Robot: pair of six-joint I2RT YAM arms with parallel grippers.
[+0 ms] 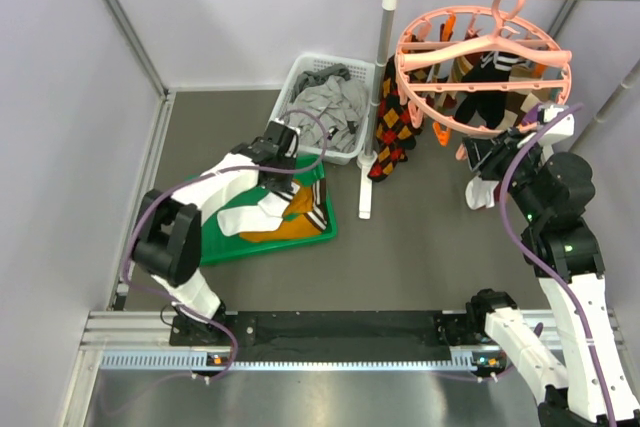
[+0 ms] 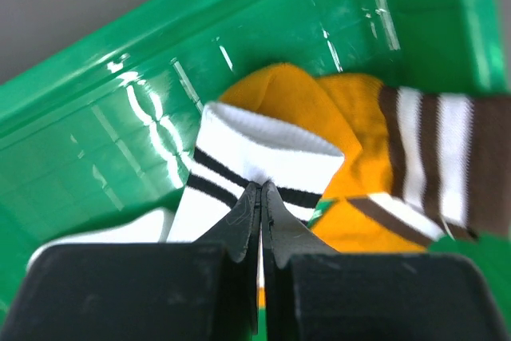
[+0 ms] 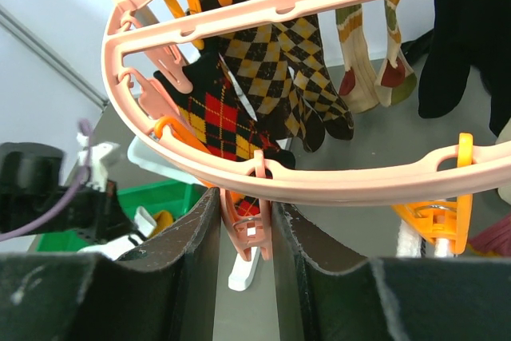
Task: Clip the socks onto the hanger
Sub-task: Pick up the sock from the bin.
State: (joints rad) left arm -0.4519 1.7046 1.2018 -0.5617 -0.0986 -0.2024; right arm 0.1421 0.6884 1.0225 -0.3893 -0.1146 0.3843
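The left gripper (image 2: 261, 191) is clenched on the cuff of one white sock (image 2: 267, 153) with two black stripes. The sock lies in the green tray (image 2: 120, 117), where orange socks with brown and white stripes at their cuffs also lie. The right gripper (image 3: 246, 207) has its two fingers on either side of one pink clip (image 3: 249, 233) under the rim of the hanger (image 3: 343, 177), but I cannot tell if they squeeze it.
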